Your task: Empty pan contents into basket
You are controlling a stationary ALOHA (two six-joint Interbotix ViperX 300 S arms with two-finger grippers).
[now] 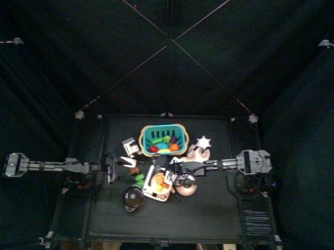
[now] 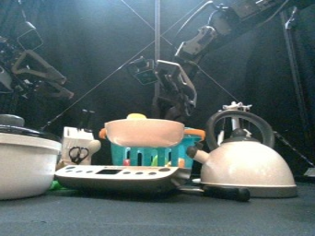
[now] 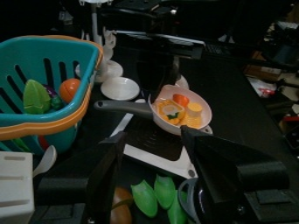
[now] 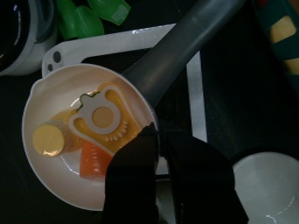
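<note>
The pan (image 4: 82, 131) is cream inside with a dark grey handle (image 4: 187, 48) and holds yellow and orange toy food (image 4: 100, 122). My right gripper (image 4: 162, 157) is shut on the pan's rim next to the handle. In the left wrist view the pan (image 3: 181, 108) hangs over a white toy cooktop, beside the teal basket (image 3: 47, 70). The basket holds green and orange pieces. My left gripper (image 3: 152, 162) is open and empty, short of the pan's handle. In the top view the basket (image 1: 160, 140) lies behind the pan (image 1: 159, 180).
A white kettle (image 2: 246, 159) stands at the right and a grey lidded pot (image 2: 22, 161) at the left. The flat white toy cooktop lies in front of the basket (image 2: 142, 155). A small white bowl (image 3: 119, 87) and green toy vegetables (image 3: 146, 197) lie nearby.
</note>
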